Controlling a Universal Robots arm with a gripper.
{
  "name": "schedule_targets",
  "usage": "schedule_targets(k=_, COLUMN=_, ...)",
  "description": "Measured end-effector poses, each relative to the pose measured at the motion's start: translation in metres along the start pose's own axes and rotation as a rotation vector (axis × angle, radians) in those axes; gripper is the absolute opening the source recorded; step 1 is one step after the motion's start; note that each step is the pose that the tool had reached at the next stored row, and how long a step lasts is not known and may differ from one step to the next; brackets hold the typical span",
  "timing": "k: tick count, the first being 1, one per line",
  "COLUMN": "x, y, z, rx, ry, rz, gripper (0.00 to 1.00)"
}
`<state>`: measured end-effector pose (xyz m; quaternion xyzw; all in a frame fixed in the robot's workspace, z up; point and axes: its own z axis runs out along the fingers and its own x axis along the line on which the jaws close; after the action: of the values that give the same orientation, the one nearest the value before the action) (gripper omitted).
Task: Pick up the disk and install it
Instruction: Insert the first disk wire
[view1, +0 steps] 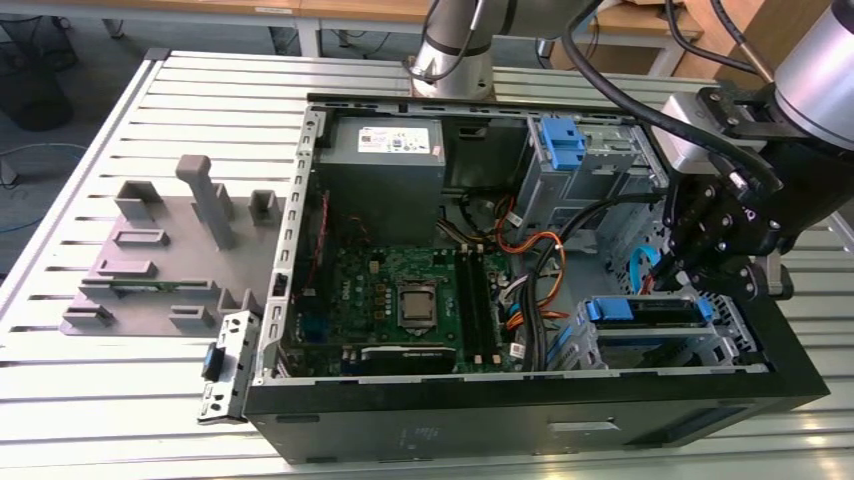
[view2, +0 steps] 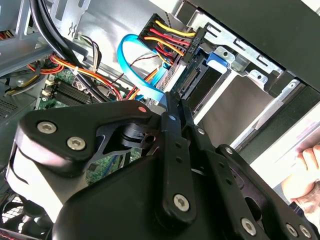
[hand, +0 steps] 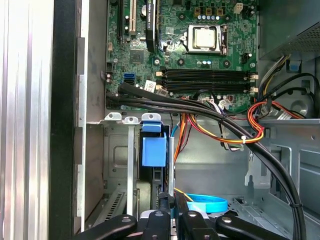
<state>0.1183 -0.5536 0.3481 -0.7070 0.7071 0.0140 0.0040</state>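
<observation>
Scene: an open computer case (view1: 534, 400) lies on its side on a slatted metal worktop (view1: 80, 200), interior facing up so the arm can reach in from above.
Gripper: the black gripper (view1: 714, 265) hangs over the case at about 3 o'clock in the exterior view, just above the drive cage (view1: 667, 335).
Jaws: in both wrist views the two slim fingers (view2: 172, 115) stand close together with a small gap and what looks like the end of the blue cable between them, so the jaws are closed and seem to hold it.
Disk: the disk (view1: 647, 312), seen by its blue carrier, sits on edge in the drive cage at about 4 o'clock in the exterior view; in the first wrist view its blue tab (hand: 153, 150) lies just ahead of the fingertips. I judge it already seated in its slot.
Cables: a blue ribbon cable (view2: 137, 75) runs to the fingertips, and orange, red and yellow wires (view2: 165, 40) run to the connector beside the cage.
Other parts: the motherboard (view1: 400, 300) fills the case middle; a grey power supply (view1: 384, 140) sits at 12 o'clock.
Outside the case: a grey fixture (view1: 167, 250) rests on the worktop at 9 o'clock.
</observation>
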Motion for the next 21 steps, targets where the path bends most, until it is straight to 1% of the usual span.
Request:
schedule_targets(k=10, x=0.0000, y=0.0001, z=0.0013, rx=0.0000, ry=-0.0002, rz=0.000, gripper=0.16)
schedule_targets(k=12, x=0.0001, y=0.0009, z=0.0027, rx=0.0000, ry=0.0001, rz=0.000, gripper=0.16)
schedule_targets(k=21, x=0.0002, y=0.0010, z=0.0046, rx=-0.0001, ry=0.0004, rz=-0.004, gripper=0.16)
